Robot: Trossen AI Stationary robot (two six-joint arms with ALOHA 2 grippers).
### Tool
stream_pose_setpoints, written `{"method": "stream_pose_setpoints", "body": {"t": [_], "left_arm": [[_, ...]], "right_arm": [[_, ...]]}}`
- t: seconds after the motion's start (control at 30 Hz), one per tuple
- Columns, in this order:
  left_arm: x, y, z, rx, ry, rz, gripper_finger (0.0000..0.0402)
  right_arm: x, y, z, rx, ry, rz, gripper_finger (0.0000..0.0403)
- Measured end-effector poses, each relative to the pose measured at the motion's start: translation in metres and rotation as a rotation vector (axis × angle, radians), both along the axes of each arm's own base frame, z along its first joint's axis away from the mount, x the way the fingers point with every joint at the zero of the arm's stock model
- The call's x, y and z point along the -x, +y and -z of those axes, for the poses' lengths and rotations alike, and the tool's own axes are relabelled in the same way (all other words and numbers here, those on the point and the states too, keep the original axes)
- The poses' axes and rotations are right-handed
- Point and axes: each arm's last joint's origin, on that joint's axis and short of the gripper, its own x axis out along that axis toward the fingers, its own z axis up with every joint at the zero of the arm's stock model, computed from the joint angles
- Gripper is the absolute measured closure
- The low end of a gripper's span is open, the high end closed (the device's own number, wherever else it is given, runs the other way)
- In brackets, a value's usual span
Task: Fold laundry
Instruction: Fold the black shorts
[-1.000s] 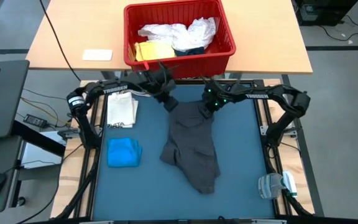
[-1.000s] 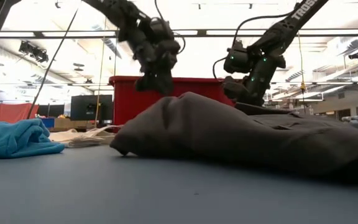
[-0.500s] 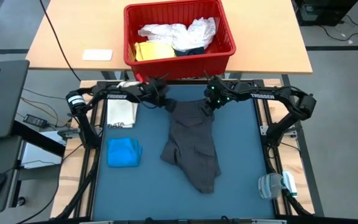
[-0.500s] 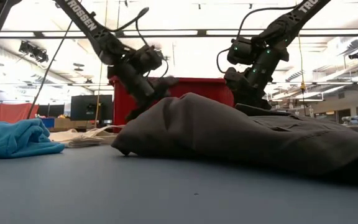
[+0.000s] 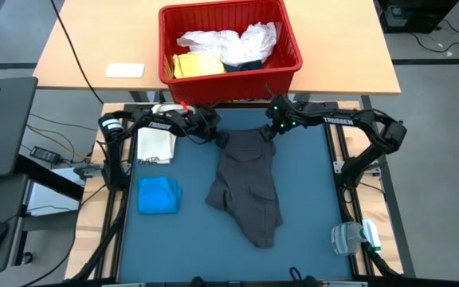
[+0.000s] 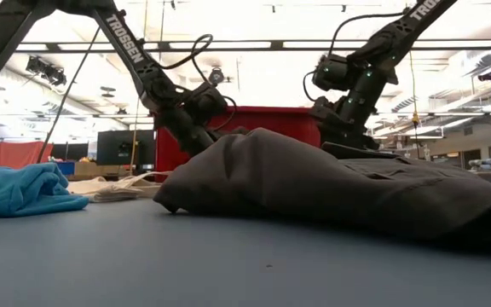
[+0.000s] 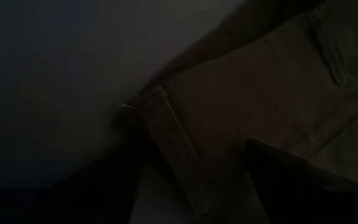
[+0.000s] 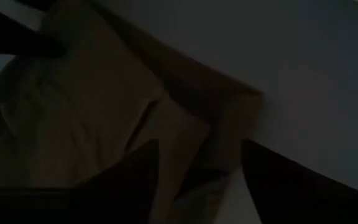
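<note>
Both grippers are at the far edge of the dark grey trousers point(image 5: 245, 187), lying rumpled mid-table: left gripper point(image 5: 211, 132) is dropping low with fingers closing, right gripper point(image 5: 271, 130) parting, suggesting the garment is being laid flat for folding.

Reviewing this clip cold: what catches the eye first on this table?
The dark grey garment sprawls crumpled across the middle of the blue mat. The left gripper and right gripper sit low at its far edge, one at each corner. Behind them stands a red basket with more laundry.
</note>
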Motion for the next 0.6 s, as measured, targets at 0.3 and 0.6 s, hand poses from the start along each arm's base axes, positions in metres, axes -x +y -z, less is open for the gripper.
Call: {"method": "stream_pose_setpoints", "body": {"t": [0.3,0.6], "left_arm": [[0.0,0.001,0.002,-0.016,0.009,0.012,0.0162],[0.0,0.001,0.003,-0.016,0.008,0.012,0.0166]], "right_arm": [[0.022,-0.017,0.024,-0.137,-0.106,0.031,0.0057],[0.0,-0.019,0.058,-0.205,-0.214,-0.016,0.0059]]}}
